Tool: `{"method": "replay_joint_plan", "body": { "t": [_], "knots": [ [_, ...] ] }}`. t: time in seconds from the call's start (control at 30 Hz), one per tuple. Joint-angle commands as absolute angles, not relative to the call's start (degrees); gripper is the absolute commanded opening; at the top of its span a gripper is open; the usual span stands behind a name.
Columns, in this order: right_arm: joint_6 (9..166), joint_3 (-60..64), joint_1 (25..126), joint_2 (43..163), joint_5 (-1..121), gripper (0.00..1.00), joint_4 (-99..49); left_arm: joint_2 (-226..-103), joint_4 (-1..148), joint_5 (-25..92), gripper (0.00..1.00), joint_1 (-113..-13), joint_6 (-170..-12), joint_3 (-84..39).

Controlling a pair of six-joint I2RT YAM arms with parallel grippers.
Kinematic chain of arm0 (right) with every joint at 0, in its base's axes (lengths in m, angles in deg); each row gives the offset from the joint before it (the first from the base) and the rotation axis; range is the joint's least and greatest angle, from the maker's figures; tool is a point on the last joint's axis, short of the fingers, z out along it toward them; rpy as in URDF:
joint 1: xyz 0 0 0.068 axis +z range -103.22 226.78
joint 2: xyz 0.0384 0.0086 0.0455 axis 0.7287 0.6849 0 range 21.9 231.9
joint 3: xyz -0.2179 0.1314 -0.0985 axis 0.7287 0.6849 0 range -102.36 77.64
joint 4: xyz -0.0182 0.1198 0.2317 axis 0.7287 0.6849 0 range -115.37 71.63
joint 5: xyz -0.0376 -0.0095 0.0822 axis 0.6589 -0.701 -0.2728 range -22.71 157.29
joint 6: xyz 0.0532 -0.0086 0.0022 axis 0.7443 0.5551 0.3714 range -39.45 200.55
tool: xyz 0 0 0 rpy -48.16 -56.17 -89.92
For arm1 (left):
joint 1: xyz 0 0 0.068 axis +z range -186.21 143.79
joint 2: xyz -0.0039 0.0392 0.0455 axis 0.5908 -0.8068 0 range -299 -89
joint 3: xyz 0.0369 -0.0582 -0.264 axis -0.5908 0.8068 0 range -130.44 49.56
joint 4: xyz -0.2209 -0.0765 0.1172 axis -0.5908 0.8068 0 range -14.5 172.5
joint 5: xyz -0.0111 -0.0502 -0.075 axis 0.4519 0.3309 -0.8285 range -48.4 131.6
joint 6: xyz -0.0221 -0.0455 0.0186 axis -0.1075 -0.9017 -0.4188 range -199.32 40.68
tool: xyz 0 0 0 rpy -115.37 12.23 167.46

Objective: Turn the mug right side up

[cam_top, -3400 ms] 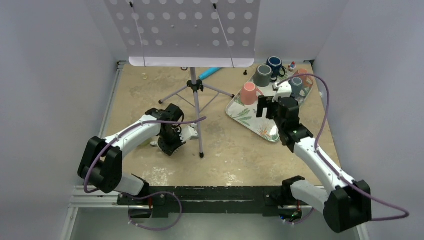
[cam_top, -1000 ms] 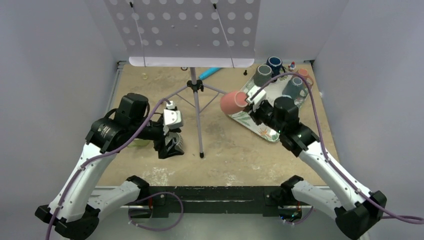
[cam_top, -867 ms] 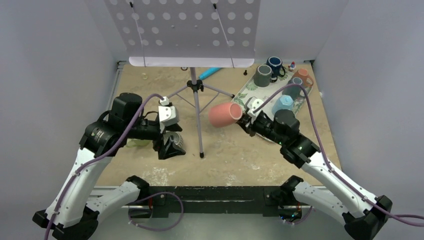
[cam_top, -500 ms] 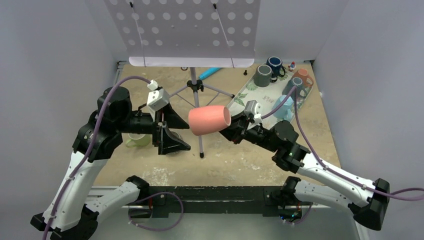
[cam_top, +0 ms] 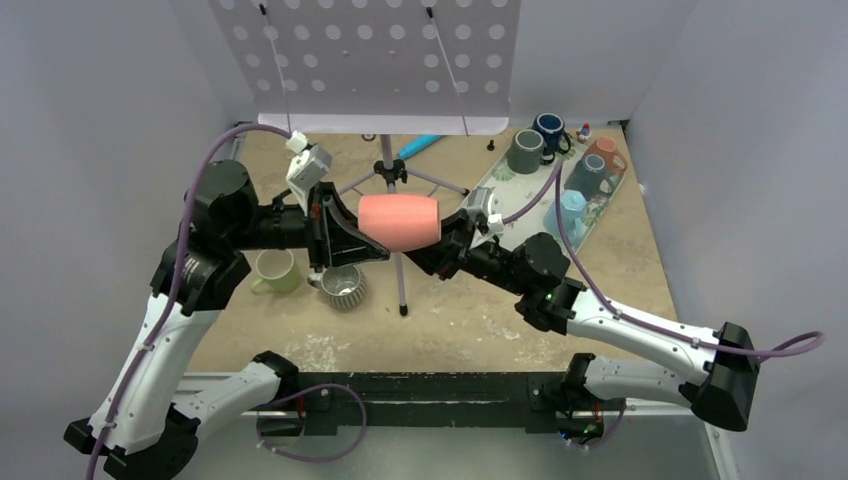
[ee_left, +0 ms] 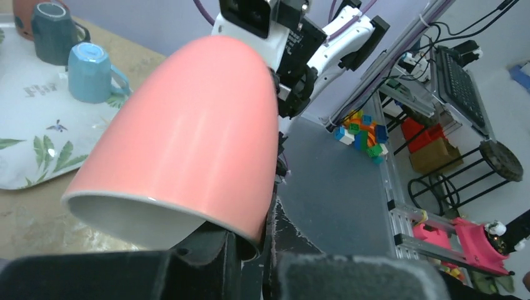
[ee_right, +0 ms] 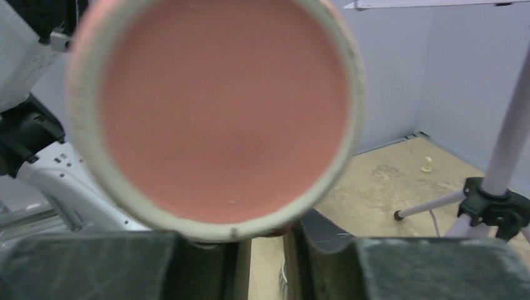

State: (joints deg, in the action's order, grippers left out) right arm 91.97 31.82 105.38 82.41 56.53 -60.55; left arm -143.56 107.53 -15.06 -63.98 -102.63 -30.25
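Note:
The pink mug (cam_top: pixel 399 222) hangs on its side in mid-air in front of the stand's pole, its mouth toward the left arm and its base toward the right arm. My left gripper (cam_top: pixel 375 250) is shut on the mug's rim; in the left wrist view the mug's (ee_left: pixel 187 137) wall is pinched between the left gripper's (ee_left: pixel 265 250) fingers. My right gripper (cam_top: pixel 445 240) sits at the base end. In the right wrist view the mug's flat bottom (ee_right: pixel 225 106) fills the frame above the right gripper (ee_right: pixel 267 250), whose fingers stand apart with table showing between them.
A music stand's tripod pole (cam_top: pixel 399 275) stands right behind the mug. Below the left gripper sit a green mug (cam_top: pixel 275 270) and a grey patterned cup (cam_top: pixel 343 287). The leaf-print tray (cam_top: pixel 505 180) at the back right holds grey (cam_top: pixel 524 150), dark blue (cam_top: pixel 550 127), orange (cam_top: pixel 603 152) and light blue (cam_top: pixel 572 207) mugs.
The right arm carried the pink mug from the tray leftward into mid-air. The left arm rose to meet it and closed on the rim; the right jaws have spread apart.

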Motion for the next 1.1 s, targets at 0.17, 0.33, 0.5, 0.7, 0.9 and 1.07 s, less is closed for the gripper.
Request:
{"method": "replay_joint_plan", "body": {
  "t": [0.17,0.33,0.5,0.7,0.9,1.07],
  "knots": [
    [87.85,32.55,106.63,74.07,65.91,0.97,-47.62,-142.7,139.58,9.7,0.0,-64.31,-65.9,-37.28],
    [85.89,33.4,106.61,69.12,70.34,0.98,-36.16,-141.09,155.0,34.78,0.0,-64.29,-47.93,-32.36],
    [83.48,34.06,106.45,67.68,78.03,0.99,-29.63,-144.66,152.64,47.04,0.0,-49.73,-40.39,-29.41],
    [85.09,35.68,101.17,68.06,81.27,0.99,-27.01,-157.99,149.34,44.49,0.0,-32.99,-32.19,-29.83],
    [86.85,36.71,92.33,69.83,77.1,0.99,-26.07,-179.54,144.22,45.51,0.0,-21.24,-32.71,-40.24],
    [85.5,36.14,90.84,72.49,76.95,0.99,-25.67,-194.51,149.22,42.39,0.0,-19.16,-33.44,-50.5]
  ]
}}
